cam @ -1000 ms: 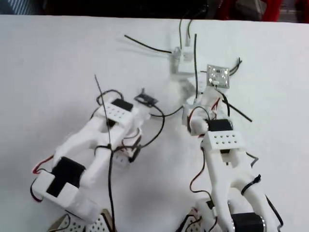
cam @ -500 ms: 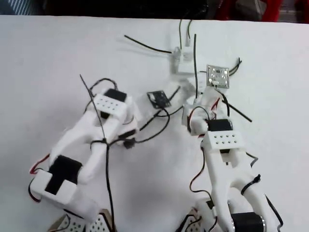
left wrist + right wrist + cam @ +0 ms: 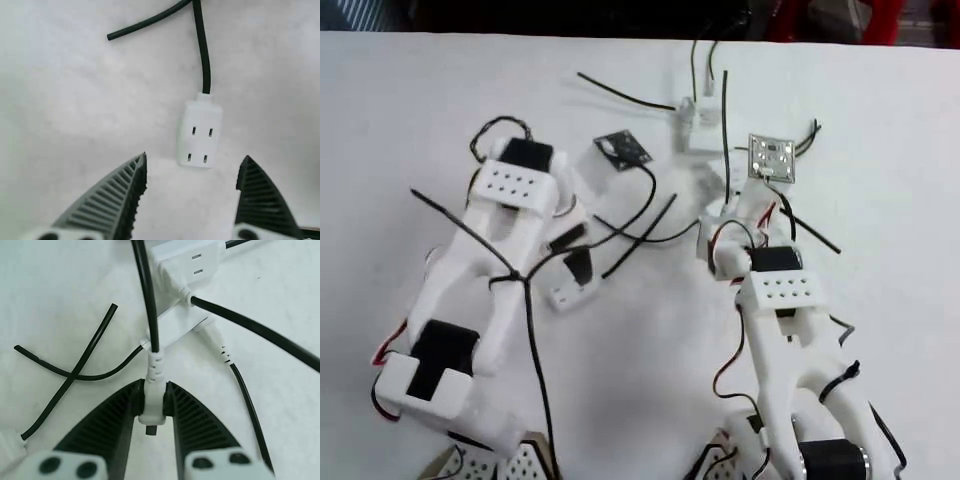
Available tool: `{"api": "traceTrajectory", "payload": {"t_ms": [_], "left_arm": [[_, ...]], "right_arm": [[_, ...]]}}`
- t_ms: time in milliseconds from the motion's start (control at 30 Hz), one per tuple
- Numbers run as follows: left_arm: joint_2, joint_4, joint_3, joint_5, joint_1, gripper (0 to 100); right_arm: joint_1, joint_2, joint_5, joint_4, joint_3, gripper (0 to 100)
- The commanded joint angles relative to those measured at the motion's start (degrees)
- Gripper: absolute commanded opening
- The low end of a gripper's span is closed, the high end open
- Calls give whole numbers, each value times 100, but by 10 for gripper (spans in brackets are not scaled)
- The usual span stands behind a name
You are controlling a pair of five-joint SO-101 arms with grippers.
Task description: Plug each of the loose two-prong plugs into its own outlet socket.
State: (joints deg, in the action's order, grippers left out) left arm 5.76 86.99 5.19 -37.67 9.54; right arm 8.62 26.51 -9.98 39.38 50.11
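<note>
A white plug sits between the two dark fingers of the right pincer. The pincer squeezes it tight from both sides. The plug's black cord runs straight away from the pincer and passes over a white socket block. The block lies on the table past the plug and does not touch it. Two little slots show on the block, and a thick black cable goes into its side. The plug's prongs are hard to see. Only a small dark bit pokes out from the end of the plug that points back toward the pincer.

Another white socket lies flat on the white table, just in front of the left pincer. This pincer is spread wide and holds nothing. The socket sits near the gap between its fingertips, closer to one finger. It has four slots on top, and a black wire leaves its far end.

Two loose black cords cross each other beside the right pincer. From the high view, the held plug is too small to make out.
</note>
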Motion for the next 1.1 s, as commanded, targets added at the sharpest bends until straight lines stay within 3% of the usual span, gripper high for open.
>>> {"api": "traceTrajectory", "payload": {"t_ms": [0,167,533,800,867,967,1067], "left_arm": [[-92,536,-475,97,-22,282],[-48,88,132,-167,-31,283],[-40,-2119,1952,-114,-31,284],[-40,-2611,2321,-88,-40,275],[-31,-2602,2321,-79,-40,235],[-31,-2681,2303,334,-13,169],[-31,-2910,2312,985,-75,192]], "right_arm": [[-75,180,0,-119,-35,17],[-75,180,9,-119,-35,17],[-57,180,9,-119,0,17],[-48,180,9,-119,18,17],[-57,180,9,-119,18,17],[-66,180,9,-119,18,17],[-40,180,9,-119,18,17]]}}
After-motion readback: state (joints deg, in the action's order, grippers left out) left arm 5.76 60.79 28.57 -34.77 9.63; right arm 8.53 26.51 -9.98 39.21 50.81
